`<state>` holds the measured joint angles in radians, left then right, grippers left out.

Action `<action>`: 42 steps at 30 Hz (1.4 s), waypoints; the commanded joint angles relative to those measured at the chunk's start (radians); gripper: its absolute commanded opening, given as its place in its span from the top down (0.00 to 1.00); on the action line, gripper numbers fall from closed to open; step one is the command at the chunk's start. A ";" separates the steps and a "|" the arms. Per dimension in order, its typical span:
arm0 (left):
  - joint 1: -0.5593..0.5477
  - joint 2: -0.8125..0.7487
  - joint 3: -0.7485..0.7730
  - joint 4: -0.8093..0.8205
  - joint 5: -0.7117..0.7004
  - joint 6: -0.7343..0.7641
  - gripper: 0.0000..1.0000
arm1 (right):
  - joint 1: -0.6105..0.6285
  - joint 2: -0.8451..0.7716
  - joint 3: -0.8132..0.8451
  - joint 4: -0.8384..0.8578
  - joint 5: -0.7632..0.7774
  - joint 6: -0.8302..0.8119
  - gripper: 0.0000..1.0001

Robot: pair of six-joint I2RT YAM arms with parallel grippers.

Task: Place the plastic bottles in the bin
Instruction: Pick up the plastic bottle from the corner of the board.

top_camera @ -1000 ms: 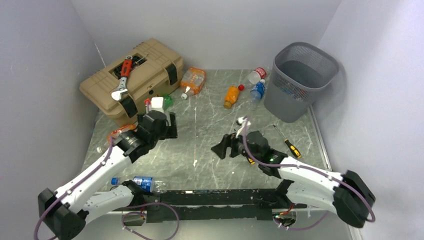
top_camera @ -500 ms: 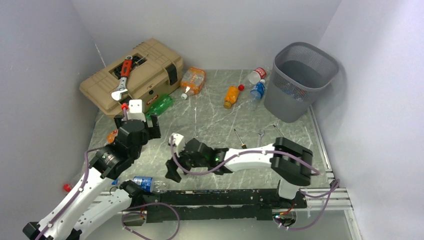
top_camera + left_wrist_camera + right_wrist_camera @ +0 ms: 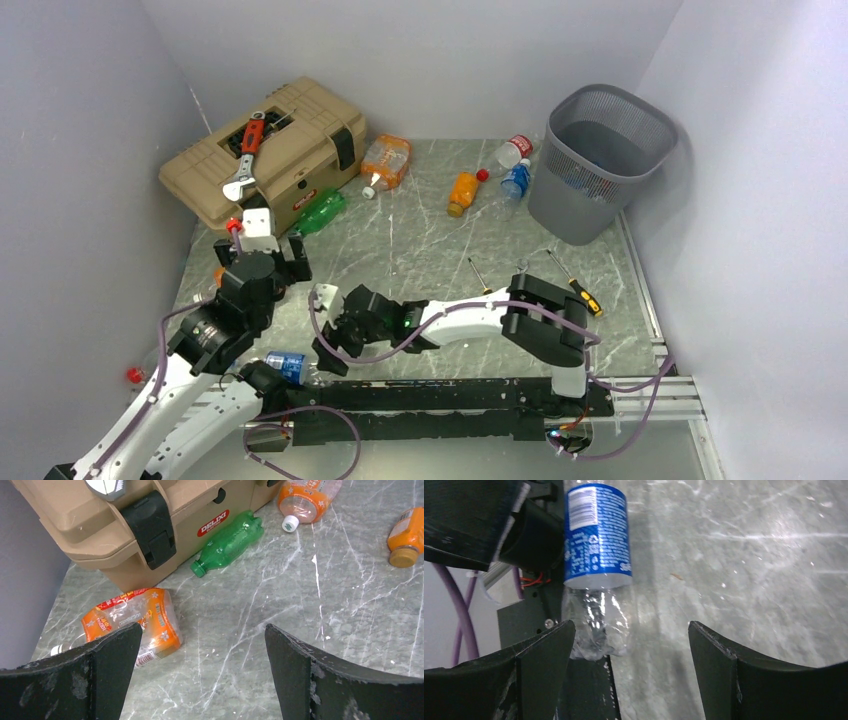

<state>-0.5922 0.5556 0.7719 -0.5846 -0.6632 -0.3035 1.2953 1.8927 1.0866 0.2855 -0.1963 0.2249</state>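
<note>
The grey mesh bin (image 3: 610,160) stands at the far right. Plastic bottles lie about: a green one (image 3: 318,210) (image 3: 227,542) by the toolbox, an orange-labelled one (image 3: 385,162), a small orange one (image 3: 462,192), a red-capped clear one (image 3: 512,150) and a blue one (image 3: 516,180) by the bin. A crushed orange-labelled bottle (image 3: 135,622) lies just left of my open, empty left gripper (image 3: 285,262) (image 3: 200,670). My right gripper (image 3: 330,340) (image 3: 631,670) is open over the near edge. A blue-labelled clear bottle (image 3: 290,365) (image 3: 596,535) lies by its left finger.
A tan toolbox (image 3: 265,150) with a wrench (image 3: 248,150) on its lid stands at the far left. Two screwdrivers (image 3: 575,285) (image 3: 480,275) and a small spanner (image 3: 522,268) lie right of centre. Black rails and cables (image 3: 534,595) run along the near edge.
My right arm swung far left and down to the near edge, beside the blue-labelled bottle. My left gripper pulled back and left, uncovering the green bottle.
</note>
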 commanded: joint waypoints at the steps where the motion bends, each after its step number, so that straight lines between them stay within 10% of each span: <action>1: 0.006 0.022 0.020 0.024 -0.008 0.005 0.01 | 0.020 0.028 0.067 0.023 -0.082 -0.028 0.12; 23: 0.010 0.036 0.016 0.028 0.033 0.009 0.02 | 0.056 0.151 0.161 -0.101 0.003 -0.030 0.21; 42: 0.009 0.026 0.015 0.023 0.032 0.009 0.02 | 0.090 0.170 0.235 -0.131 0.170 -0.263 0.09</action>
<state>-0.5873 0.5861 0.7719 -0.5873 -0.6327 -0.3035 1.3682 2.0468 1.2812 0.1390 -0.0715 0.0509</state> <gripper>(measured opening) 0.985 0.912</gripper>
